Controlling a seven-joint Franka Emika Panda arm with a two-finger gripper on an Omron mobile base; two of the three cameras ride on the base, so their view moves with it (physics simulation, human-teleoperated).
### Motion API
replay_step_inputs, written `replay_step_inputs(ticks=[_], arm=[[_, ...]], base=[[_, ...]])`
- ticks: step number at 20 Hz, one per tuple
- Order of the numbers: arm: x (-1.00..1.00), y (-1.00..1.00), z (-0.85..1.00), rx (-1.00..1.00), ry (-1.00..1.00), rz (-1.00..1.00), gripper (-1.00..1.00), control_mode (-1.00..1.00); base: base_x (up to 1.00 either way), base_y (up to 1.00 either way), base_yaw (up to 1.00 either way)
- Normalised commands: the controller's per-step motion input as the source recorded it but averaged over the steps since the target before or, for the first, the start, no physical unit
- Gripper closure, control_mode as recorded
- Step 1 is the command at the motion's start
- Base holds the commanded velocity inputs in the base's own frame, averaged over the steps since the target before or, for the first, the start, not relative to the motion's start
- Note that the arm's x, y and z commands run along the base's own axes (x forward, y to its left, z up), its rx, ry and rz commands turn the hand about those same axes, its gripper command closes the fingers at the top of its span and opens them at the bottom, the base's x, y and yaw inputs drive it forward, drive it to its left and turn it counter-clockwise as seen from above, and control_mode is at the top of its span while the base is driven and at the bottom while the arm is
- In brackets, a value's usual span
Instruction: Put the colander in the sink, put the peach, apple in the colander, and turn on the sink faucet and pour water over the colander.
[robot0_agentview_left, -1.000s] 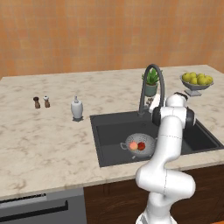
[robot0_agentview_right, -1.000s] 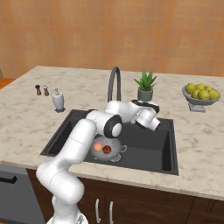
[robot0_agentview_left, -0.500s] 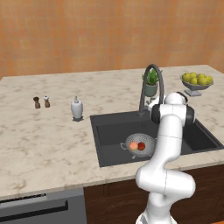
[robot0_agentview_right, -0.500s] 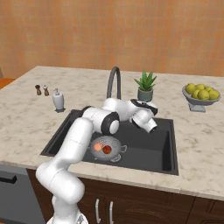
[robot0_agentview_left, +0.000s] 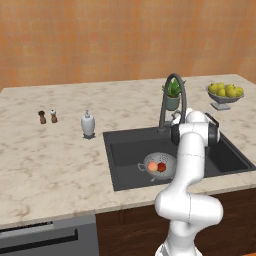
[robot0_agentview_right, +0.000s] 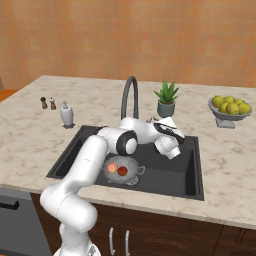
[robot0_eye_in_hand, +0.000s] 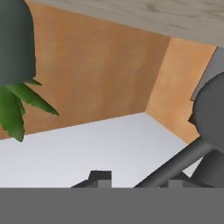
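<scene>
**Fruit loaded, hand up at the tap**

Since the colander (robot0_agentview_left: 159, 165) already sits on the floor of the sink (robot0_agentview_left: 125, 155) with the peach (robot0_agentview_left: 152, 166) and apple (robot0_agentview_left: 161, 167) side by side inside it, we judge from the left base view that only the water step is left. That would explain why the arm reaches up over the basin's back edge, beside the foot of the faucet (robot0_agentview_left: 172, 95), and not down toward the fruit. The plant (robot0_agentview_left: 172, 94) stands just behind the tap; the dish (robot0_agentview_left: 225, 100) of lemons sits well apart at the counter's end, and the soap bottle (robot0_agentview_left: 88, 124) stands on the other side of the sink.

From the right base view we see the same thing from the other side: colander (robot0_agentview_right: 121, 170) in the sink's (robot0_agentview_right: 190, 175) near half, peach (robot0_agentview_right: 112, 167) and apple (robot0_agentview_right: 121, 170) touching in it, no water visible. The hand lies behind the basin between the faucet (robot0_agentview_right: 129, 97) and the plant (robot0_agentview_right: 166, 100).

Through the hand view, which is rolled over, we see the plant's pot (robot0_eye_in_hand: 15, 41) and leaves close by, and a dark rod (robot0_eye_in_hand: 175, 166) that we take for part of the tap running just past the gripper (robot0_eye_in_hand: 138, 180). Only the very fingertips (robot0_eye_in_hand: 99, 177) show, so we cannot tell how wide the claw stands or whether it pinches anything.
</scene>
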Motion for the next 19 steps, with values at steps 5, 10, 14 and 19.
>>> replay_step_inputs(ticks=[5,10,14,19], arm=[[-0.31,-0.97,0.38,0.10,0.05,-0.05,1.00,-1.00],[-1.00,-0.60,1.00,0.24,-0.24,0.00,1.00,-1.00],[-0.95,-0.02,0.75,0.18,-0.32,0.00,1.00,-1.00],[-0.46,0.00,0.06,0.07,-0.17,0.00,1.00,-1.00]], base=[[0.00,0.00,0.00],[0.00,0.00,0.00],[0.00,0.00,0.00],[0.00,0.00,0.00]])
